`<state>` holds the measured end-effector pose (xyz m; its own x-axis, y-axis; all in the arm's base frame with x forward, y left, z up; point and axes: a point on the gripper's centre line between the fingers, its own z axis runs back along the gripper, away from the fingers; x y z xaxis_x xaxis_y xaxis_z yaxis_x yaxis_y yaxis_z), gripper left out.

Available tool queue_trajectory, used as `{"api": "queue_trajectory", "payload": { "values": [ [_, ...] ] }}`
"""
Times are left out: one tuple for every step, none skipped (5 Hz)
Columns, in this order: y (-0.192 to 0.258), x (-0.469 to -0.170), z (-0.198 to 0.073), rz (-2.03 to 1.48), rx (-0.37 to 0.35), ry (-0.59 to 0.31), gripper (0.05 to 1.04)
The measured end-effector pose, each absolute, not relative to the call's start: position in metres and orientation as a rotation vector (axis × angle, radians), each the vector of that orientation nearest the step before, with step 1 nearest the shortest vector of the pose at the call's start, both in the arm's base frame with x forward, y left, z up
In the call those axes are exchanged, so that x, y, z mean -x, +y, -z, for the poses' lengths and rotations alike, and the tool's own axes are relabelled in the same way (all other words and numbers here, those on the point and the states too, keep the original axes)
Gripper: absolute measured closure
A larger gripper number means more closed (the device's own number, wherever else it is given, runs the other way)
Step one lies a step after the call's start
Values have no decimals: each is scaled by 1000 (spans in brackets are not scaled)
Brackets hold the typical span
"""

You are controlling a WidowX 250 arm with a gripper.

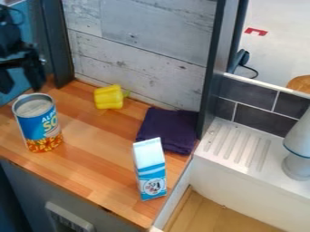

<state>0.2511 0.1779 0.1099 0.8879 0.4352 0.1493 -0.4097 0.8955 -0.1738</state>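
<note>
Blue and orange, the can [41, 128] stands upright on the wooden counter [91, 167], ungrasped, near the gripper [23, 85], whose fingers are apart. Farther out are a yellow pepper [109, 97], a purple cloth [168, 127] and an upright carton [150, 170].

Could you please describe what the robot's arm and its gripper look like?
The gripper is matte black and blocky, with a crossbar carrying two broad, dark fingers. The visible part of the arm is black too. Near its top is a thin dark curve, possibly a cable.
</note>
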Motion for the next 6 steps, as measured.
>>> {"api": "queue_trajectory", "payload": {
  "values": [
    [174, -229, -105, -408, 66, -233, 82],
    [173, -211, -85, -340, -20, -217, 82],
    [177, -204, -73, -305, -103, -204, 82],
    [175, -207, -61, -276, -163, -201, 82],
    [175, -213, -45, -263, -183, -184, 82],
    [173, -218, -29, -257, -187, -148, 82]
  ]
}}
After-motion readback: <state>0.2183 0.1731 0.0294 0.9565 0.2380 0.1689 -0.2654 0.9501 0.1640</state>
